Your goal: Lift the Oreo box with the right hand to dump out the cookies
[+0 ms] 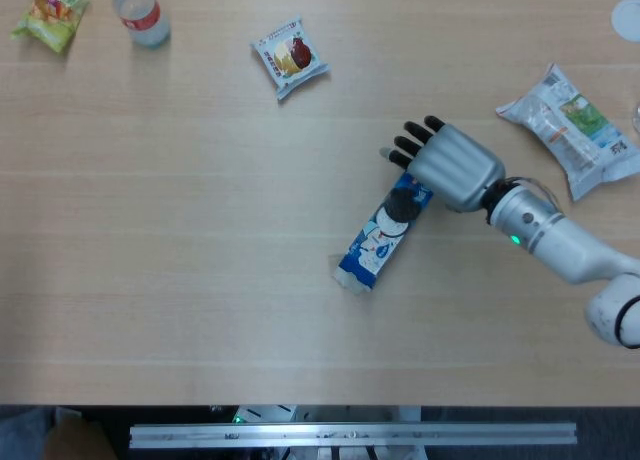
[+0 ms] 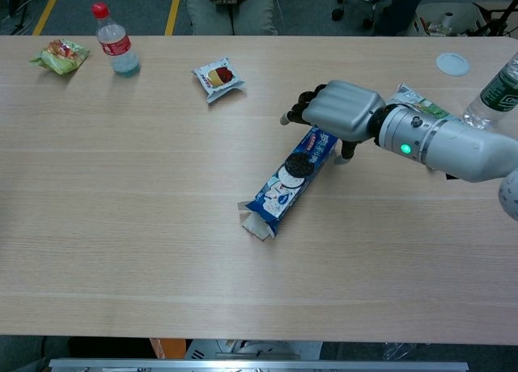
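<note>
Oreo box [image 1: 387,230] lies flat near the middle of the table [image 1: 200,280], and we see its long axis running diagonally: the opened end, flaps splayed, points toward the near edge and the robot's left, while the closed end points away and to the right. Our right hand [image 1: 448,163] sits over that closed far end, palm down, with dark fingers [image 1: 412,140] reaching past the box's upper corner. From the chest view the right hand [image 2: 338,112] covers the box [image 2: 290,176] top and a thumb shows just beside its right side, but we cannot tell whether the fingers have actually closed on the cardboard or merely rest on it.

Bare wood surrounds the box on every side, with the widest room toward the near edge and to the left. A small snack packet [image 1: 290,57] lies well apart beyond it, a crinkled bag [image 1: 570,125] off to the right, and a red-capped bottle [image 1: 138,12] with a green packet [image 1: 50,16] in the far left corner.

Only the chest view shows a green bottle [image 2: 498,89] at the right edge, plus a seated person [image 2: 231,4] beyond the table. Our left hand appears in neither view.
</note>
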`<state>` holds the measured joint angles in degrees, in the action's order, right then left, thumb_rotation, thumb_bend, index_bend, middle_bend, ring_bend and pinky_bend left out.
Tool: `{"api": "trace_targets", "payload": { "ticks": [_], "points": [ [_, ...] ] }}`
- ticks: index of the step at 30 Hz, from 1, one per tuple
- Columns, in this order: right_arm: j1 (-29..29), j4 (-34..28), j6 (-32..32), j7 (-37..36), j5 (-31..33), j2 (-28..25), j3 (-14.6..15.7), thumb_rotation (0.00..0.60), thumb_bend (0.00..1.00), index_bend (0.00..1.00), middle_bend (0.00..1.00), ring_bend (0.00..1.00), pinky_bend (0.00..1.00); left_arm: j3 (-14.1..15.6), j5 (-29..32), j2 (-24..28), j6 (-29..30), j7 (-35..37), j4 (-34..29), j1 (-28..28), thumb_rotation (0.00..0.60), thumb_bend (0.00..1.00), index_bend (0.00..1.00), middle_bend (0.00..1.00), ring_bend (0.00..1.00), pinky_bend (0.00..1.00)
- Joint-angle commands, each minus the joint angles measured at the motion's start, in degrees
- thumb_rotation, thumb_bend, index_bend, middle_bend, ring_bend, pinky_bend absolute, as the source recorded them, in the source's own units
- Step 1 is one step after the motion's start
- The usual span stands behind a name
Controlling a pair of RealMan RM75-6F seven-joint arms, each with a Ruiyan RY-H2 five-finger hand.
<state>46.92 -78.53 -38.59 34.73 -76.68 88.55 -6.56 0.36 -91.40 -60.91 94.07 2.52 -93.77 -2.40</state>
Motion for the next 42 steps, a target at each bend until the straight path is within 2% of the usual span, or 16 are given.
{"api": "trace_targets", "payload": {
  "ticks": [1, 9, 12, 14, 17, 21, 24, 30, 33, 39, 42],
  "points": [
    [1.3, 1.7, 0.8, 3.2, 2.6, 2.1, 0.5, 0.6, 0.0, 0.17, 0.23, 0.14, 0.23, 0.0, 0.2, -0.1, -0.1, 0.6, 0.3, -0.1, 0.6, 0.27, 0.22, 0.17, 0.15, 0.1],
    [3.2, 4.4, 0.6, 9.5, 8.1, 6.0, 1.3, 0.6, 0.0, 0.17, 0.23, 0.14, 0.23, -0.1, 0.6, 0.0, -0.2, 2.1, 1.4, -0.2, 0.6, 0.27, 0.22, 0.17, 0.15, 0.1],
    [3.7, 5.9, -0.3, 11.5, 10.6, 8.1, 1.5, 0.6, 0.0, 0.17, 0.25, 0.14, 0.23, -0.1, 0.8, 0.0, -0.1, 2.8, 1.9, -0.4, 0.6, 0.27, 0.22, 0.17, 0.15, 0.1],
    [3.9, 6.6, -0.9, 12.2, 11.5, 9.0, 1.6, 0.6, 0.0, 0.21, 0.29, 0.16, 0.23, 0.0, 0.8, 0.0, 0.0, 3.2, 2.1, -0.5, 0.6, 0.27, 0.22, 0.17, 0.15, 0.1],
    [4.1, 8.1, -2.2, 13.3, 12.6, 10.4, 1.8, 0.6, 0.0, 0.35, 0.36, 0.24, 0.27, 0.2, 0.7, 0.1, 0.1, 4.5, 2.6, -0.7, 0.6, 0.27, 0.22, 0.17, 0.15, 0.1],
    [4.2, 10.4, -3.8, 15.0, 13.5, 11.9, 2.4, 0.6, 0.0, 0.5, 0.45, 0.34, 0.38, 0.2, 0.8, 0.1, 0.1, 5.0, 3.1, -0.8, 0.6, 0.27, 0.22, 0.17, 0.15, 0.1],
    [3.8, 10.3, -4.8, 13.0, 13.8, 12.1, 1.9, 0.6, 0.0, 0.57, 0.49, 0.39, 0.45, 0.2, 0.7, 0.1, 0.2, 5.4, 3.2, -0.9, 0.6, 0.27, 0.22, 0.17, 0.15, 0.1],
    [3.1, 6.9, -7.4, 8.2, 11.3, 7.6, 1.0, 0.6, 0.0, 0.59, 0.5, 0.43, 0.49, 0.0, 0.8, 0.1, 0.1, 5.6, 3.4, -0.9, 0.6, 0.27, 0.22, 0.17, 0.15, 0.1],
    [3.1, 4.6, -8.0, 7.2, 9.4, 3.4, 1.1, 0.6, 0.0, 0.59, 0.5, 0.43, 0.49, 0.1, 0.7, -0.1, -0.1, 5.4, 3.5, -0.7, 0.6, 0.27, 0.22, 0.17, 0.15, 0.1],
    [4.3, -1.0, -8.4, 8.2, 6.2, -6.1, 1.1, 0.6, 0.0, 0.59, 0.5, 0.43, 0.49, 0.0, 0.3, -0.4, -0.6, 4.7, 3.1, -0.3, 0.6, 0.27, 0.22, 0.17, 0.15, 0.1],
    [5.5, -2.9, -7.2, 11.8, 5.2, -10.8, 2.1, 0.6, 0.0, 0.59, 0.5, 0.43, 0.49, 0.0, 0.2, -0.5, -0.9, 4.3, 2.9, 0.0, 0.6, 0.27, 0.22, 0.17, 0.15, 0.1]
  ]
}}
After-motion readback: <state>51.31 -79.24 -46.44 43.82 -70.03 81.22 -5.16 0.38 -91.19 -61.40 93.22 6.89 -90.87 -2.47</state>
